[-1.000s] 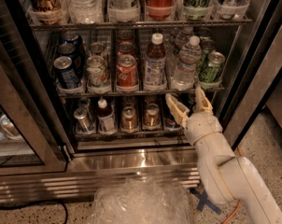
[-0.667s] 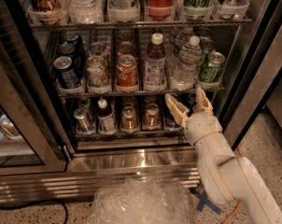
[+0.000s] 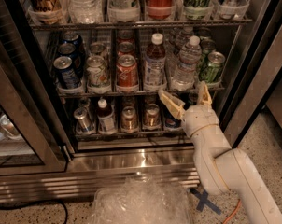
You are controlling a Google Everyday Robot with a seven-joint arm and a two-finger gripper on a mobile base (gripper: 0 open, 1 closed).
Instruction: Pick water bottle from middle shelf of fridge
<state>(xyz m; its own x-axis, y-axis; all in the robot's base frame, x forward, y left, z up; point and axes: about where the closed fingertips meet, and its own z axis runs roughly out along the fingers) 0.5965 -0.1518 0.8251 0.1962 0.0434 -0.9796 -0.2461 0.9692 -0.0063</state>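
Note:
The water bottle (image 3: pixel 185 63), clear and ribbed with a white cap, stands in the right part of the middle shelf (image 3: pixel 131 93) of the fridge (image 3: pixel 131 161). It has green cans to its right and a white-capped bottle of brown liquid (image 3: pixel 154 62) to its left. My gripper (image 3: pixel 187 99) is open, with tan fingers (image 3: pixel 171 104) spread. It is at the front edge of the middle shelf, just below the water bottle, and holds nothing. My white arm reaches in from the lower right.
Cans and a clear bottle stand on the rack above, short cans and a small bottle (image 3: pixel 105 117) on the rack below. A closed glass door (image 3: pixel 19 125) is at the left. Crumpled clear plastic (image 3: pixel 141 202), a blue tape cross (image 3: pixel 204 201) and a black cable (image 3: pixel 38 203) lie on the floor.

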